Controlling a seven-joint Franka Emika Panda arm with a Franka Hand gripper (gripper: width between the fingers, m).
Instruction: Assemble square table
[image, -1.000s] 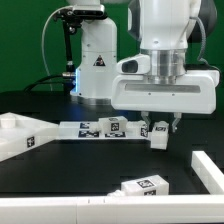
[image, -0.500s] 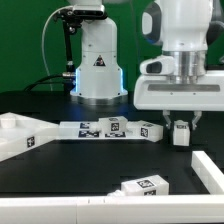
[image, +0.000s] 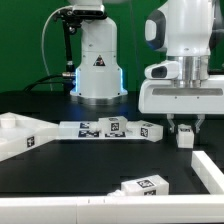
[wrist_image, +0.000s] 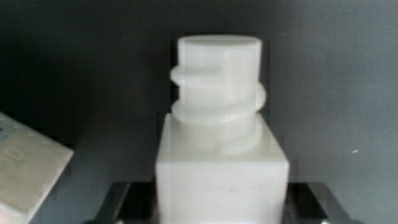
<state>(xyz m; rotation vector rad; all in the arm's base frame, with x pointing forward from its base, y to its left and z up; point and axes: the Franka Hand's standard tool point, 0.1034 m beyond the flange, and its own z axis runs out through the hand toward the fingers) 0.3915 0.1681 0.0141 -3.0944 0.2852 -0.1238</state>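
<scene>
My gripper (image: 185, 128) is shut on a white table leg (image: 186, 137) and holds it just above the black table, toward the exterior view's right. In the wrist view the leg (wrist_image: 222, 120) stands out from between the dark fingers (wrist_image: 132, 202), its round screw end pointing away from the gripper (wrist_image: 222, 208). Two more legs (image: 113, 126) (image: 150, 130) lie by the marker board (image: 85, 128). Another leg (image: 141, 185) lies on its side at the front. The white square tabletop (image: 18, 137) lies at the exterior view's left.
The white robot base (image: 97, 65) stands behind the marker board. A white raised edge (image: 207, 166) sits at the exterior view's right, below the held leg. A white rail (image: 60, 212) runs along the front. A pale flat corner (wrist_image: 25, 158) shows beside the leg in the wrist view.
The gripper has carried the leg toward the exterior view's right, away from the marker board and the two lying legs. Its grip has stayed the same.
</scene>
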